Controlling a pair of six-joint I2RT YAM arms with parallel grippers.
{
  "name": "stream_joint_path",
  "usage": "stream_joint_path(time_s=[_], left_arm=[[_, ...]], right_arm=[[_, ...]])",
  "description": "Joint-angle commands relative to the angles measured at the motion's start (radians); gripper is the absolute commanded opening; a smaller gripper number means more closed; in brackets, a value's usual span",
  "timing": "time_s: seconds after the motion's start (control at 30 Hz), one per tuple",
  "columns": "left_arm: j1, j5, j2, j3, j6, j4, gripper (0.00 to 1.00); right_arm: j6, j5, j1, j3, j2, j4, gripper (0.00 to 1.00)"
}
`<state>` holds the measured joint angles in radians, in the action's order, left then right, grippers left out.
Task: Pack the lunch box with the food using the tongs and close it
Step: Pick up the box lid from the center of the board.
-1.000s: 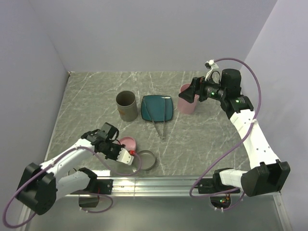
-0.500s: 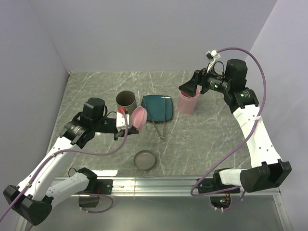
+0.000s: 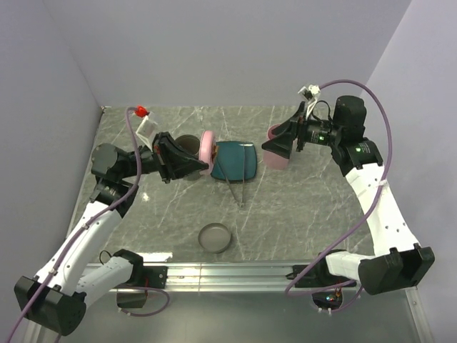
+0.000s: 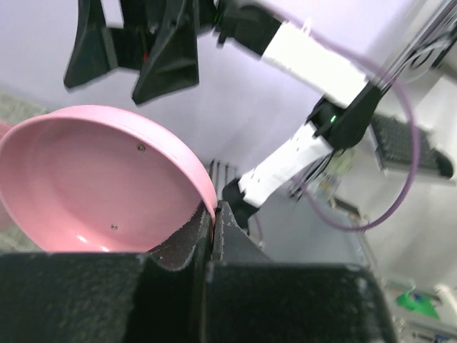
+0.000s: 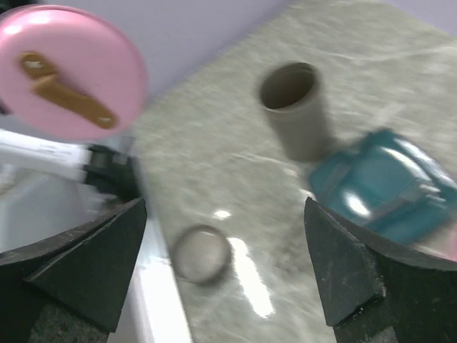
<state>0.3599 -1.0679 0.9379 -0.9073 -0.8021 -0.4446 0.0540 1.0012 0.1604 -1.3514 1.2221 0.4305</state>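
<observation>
The left gripper [image 3: 203,166] is clenched on the rim of a pink lid [image 3: 208,150], which it holds on edge in the air. A grey cup [image 5: 296,107] stands just behind this gripper, and a teal plate [image 3: 234,161] lies just past the lid. The right gripper [image 3: 275,146], jaws spread wide, hangs at a pink container [image 3: 278,163]. Slim silver tongs [image 3: 235,186] lie between the grippers, with one end on the plate. A grey round dish [image 3: 215,237] sits nearer the bases.

Top external: high behind the bases, facing 12 o'clock, looking down over the whole table [image 3: 307,207]. Left wrist: tight behind the left gripper [image 4: 213,213], facing 3 o'clock at the right arm [image 4: 307,57]. Right wrist: faces about 8 o'clock, mid-range (blurred). All three share the pink lid [image 5: 68,71]. Top and right wrist share the grey cup [image 5: 296,111] and teal plate [image 5: 385,186].
</observation>
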Motion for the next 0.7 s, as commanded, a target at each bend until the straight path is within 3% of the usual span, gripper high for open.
stream_joint_path(time_s=[0.0, 0.03, 0.23, 0.4, 0.53, 0.67], left_arm=[[-0.025, 0.051, 0.007, -0.038, -0.245, -0.259, 0.00], [-0.035, 0.063, 0.016, -0.042, -0.265, -0.282, 0.00], [-0.079, 0.126, 0.062, -0.006, -0.390, -0.443, 0.00], [-0.113, 0.172, 0.061, 0.039, -0.466, -0.493, 0.00], [-0.116, 0.181, 0.048, 0.059, -0.476, -0.509, 0.00], [-0.119, 0.190, 0.052, 0.067, -0.488, -0.529, 0.00]], right_arm=[[0.302, 0.195, 0.033, 0.038, -0.013, -0.261, 0.96], [0.363, 0.215, 0.063, 0.043, 0.003, -0.379, 0.94], [0.564, 0.169, 0.215, 0.000, 0.065, -0.623, 0.85], [0.491, 0.073, 0.277, -0.147, 0.167, -0.532, 0.82], [0.567, 0.039, 0.301, -0.186, 0.221, -0.610, 0.75], [0.468, -0.029, 0.356, -0.221, 0.258, -0.561, 0.72]])
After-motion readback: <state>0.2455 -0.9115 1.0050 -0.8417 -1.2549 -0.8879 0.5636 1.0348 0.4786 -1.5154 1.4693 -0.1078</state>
